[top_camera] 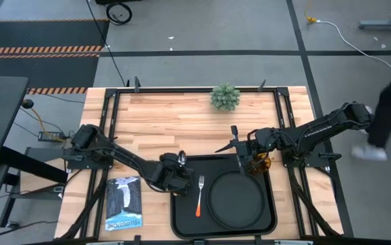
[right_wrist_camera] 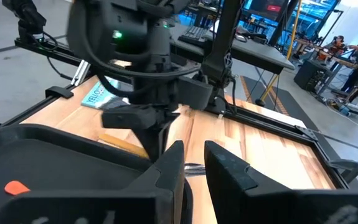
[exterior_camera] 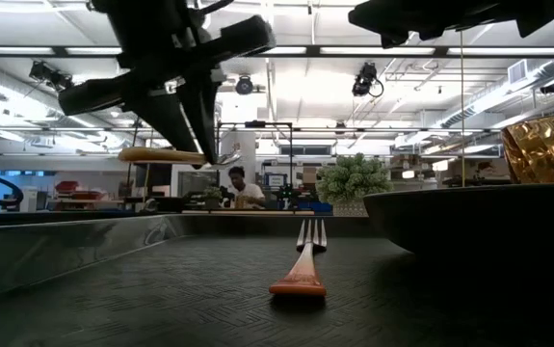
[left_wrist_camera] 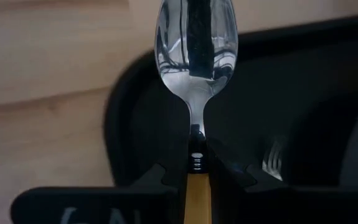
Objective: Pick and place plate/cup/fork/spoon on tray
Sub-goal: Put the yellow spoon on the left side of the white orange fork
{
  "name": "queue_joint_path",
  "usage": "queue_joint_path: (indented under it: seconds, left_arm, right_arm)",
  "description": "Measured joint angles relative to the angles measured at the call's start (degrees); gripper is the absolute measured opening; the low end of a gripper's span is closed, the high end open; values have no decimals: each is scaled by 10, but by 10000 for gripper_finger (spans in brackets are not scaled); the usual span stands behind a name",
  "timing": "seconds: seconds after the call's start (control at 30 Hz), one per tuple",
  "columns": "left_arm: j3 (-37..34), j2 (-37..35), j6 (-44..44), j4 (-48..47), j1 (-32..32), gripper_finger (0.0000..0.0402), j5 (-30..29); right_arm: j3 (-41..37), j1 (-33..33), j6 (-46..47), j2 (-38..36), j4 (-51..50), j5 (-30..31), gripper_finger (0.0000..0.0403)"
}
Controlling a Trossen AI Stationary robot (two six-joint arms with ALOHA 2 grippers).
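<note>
One camera looks straight down on the whole table (top_camera: 181, 112), another sits low inside the tray (exterior_camera: 55, 253) facing the room, and each wrist camera peers close past its own fingers, all of them sharing the tray with the fork (top_camera: 199, 197) on it.

My left claw (left_wrist_camera: 196, 167) holds the spoon (left_wrist_camera: 196, 50) by its handle: only a short stretch of orange handle shows between my fingers before the picture's edge cuts it. Just beyond that claw, the fork (left_wrist_camera: 272, 158) is a blur against the tray (left_wrist_camera: 135, 124). Under my right claw (top_camera: 255, 162) the cup (top_camera: 260, 163) is mostly hidden; those fingers do not touch it.
</note>
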Motion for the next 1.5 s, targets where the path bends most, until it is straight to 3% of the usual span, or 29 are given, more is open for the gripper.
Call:
queue_joint_path:
  seconds: [0.57,0.83,1.5]
  left_arm:
    - [156,118,-8,-16,-35,53,7]
    - [208,164,-50,-22,-57,53,11]
    - [214,202,-156,-88,-65,53,67]
  right_arm:
    - [0,10,-5,0,-9,4,68]
    - [0,11,-5,0,-10,4,68]
    - [0,11,-9,0,-10,5,68]
